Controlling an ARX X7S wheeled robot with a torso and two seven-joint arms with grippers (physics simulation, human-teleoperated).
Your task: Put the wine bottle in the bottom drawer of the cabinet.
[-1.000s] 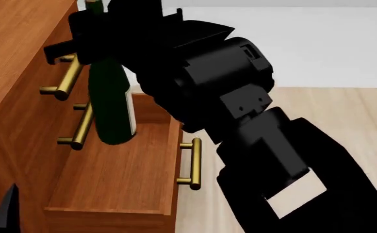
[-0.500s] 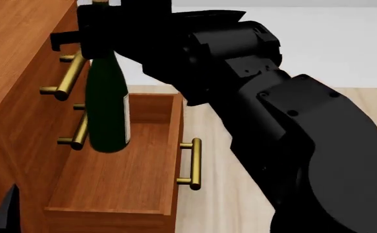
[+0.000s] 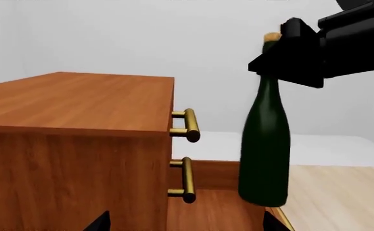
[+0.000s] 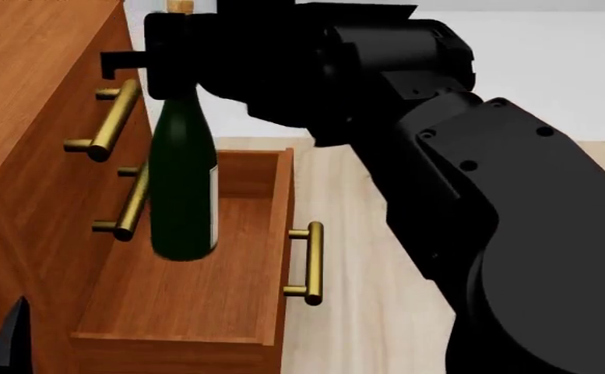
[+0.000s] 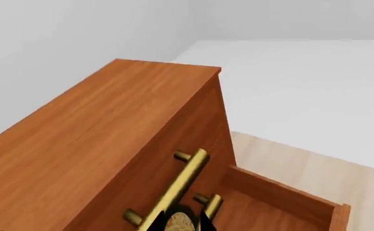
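The dark green wine bottle (image 4: 183,187) stands upright over the open bottom drawer (image 4: 193,300) of the reddish-brown cabinet (image 4: 22,93). My right gripper (image 4: 172,54) is shut on its neck just under the tan cork (image 4: 181,6). The left wrist view shows the wine bottle (image 3: 264,144) from the side, hanging from the right gripper (image 3: 305,50) with its base still above the bottom drawer (image 3: 212,211). In the right wrist view the cork (image 5: 177,222) sits between the right gripper's (image 5: 177,225) fingers. My left gripper (image 3: 185,227) is open and empty beside the cabinet (image 3: 77,120).
The two upper drawers are shut, with their brass handles (image 4: 105,117) (image 4: 131,206) close beside the bottle. The bottom drawer's handle (image 4: 307,265) juts out over pale wood flooring (image 4: 354,257). My right arm (image 4: 469,195) fills the right of the head view.
The bottle has straightened from a slight tilt to upright and sunk lower over the open drawer, shifting a little away from the handles. My right arm has swung higher.
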